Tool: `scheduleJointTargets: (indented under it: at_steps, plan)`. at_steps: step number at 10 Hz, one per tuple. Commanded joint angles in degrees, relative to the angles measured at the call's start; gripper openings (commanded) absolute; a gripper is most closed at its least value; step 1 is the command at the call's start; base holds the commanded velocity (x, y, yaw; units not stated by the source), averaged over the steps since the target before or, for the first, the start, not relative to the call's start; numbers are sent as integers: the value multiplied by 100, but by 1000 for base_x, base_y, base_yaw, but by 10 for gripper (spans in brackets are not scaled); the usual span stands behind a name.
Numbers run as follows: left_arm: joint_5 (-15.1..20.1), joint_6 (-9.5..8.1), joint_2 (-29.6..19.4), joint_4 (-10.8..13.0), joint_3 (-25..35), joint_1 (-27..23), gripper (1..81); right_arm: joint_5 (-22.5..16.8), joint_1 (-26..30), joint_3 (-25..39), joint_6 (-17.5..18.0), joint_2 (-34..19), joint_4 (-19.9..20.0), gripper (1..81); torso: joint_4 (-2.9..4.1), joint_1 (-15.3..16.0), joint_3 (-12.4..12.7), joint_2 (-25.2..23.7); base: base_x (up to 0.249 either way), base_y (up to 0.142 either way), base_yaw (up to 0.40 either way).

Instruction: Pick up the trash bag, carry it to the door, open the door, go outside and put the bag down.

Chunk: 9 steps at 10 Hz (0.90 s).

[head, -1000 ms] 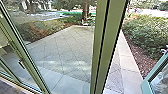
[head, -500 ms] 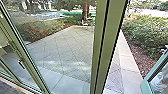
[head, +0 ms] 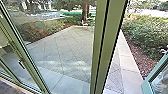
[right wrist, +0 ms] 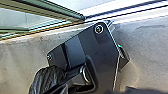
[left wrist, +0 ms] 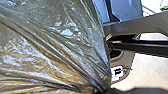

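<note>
One trash bag point(left wrist: 57, 47), bunched tight, held in left claw point(left wrist: 101, 91).

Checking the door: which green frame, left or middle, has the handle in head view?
The left frame: it bears the handle and slants down rightward; the middle frame slants leftward.

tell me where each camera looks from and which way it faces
Head view: high on the robot, facing forward and down past green framing to a paved yard.
Left wrist view: on that arm, facing crinkled plastic and robot bodywork.
Right wrist view: on that arm, facing the robot's dark plate, black plastic and floor.
Head and right wrist share green framing.
</note>
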Motion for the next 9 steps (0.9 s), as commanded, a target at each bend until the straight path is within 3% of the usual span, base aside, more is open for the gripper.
scheduleJointTargets:
  at_steps: [1, 3, 4, 9]
  plan:
    - [446, 51, 4, 15, 12, -124, 10, -166, -234, -398, -373, 295, -71, 811, 0, 0, 0, 0, 0, 0, 0]
    - [455, 51, 13, 15, 12, -124, 10, -209, -296, -1039, -1664, 814, 1218, 811, -2, 0, 2, 0, 0, 0, 0]
    - [455, 51, 13, 15, 12, -124, 10, -236, -366, -1233, -2010, 1016, 1504, 811, 0, 0, 2, 0, 0, 0, 0]
    - [446, 51, -5, 6, 3, -133, 10, -254, -709, -2672, -2293, 2579, 1257, 811, 0, -2, 2, 0, 0, 0, 0]
